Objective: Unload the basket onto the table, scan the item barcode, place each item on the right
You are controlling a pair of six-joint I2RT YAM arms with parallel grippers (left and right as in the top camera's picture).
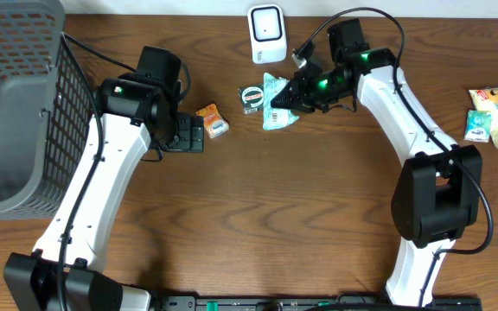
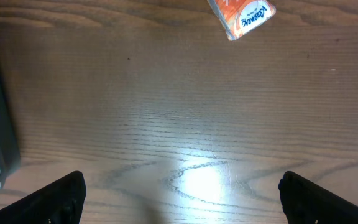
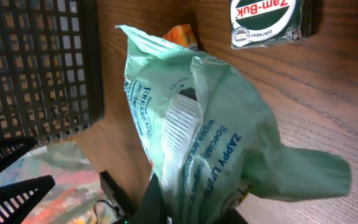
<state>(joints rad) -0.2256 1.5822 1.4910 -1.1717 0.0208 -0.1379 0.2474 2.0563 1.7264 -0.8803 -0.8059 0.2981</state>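
A pale green wipes packet hangs well above the table, pinched at one end by my right gripper, which is shut on it. The white barcode scanner stands at the back edge, a short way behind and to the left of the packet. My left gripper is open and empty high over bare wood, its dark fingers far apart. A small orange packet lies just ahead of it.
A square green Zam-Buk box lies beside the held packet. A large dark mesh basket fills the left side. Several snack packets lie at the far right edge.
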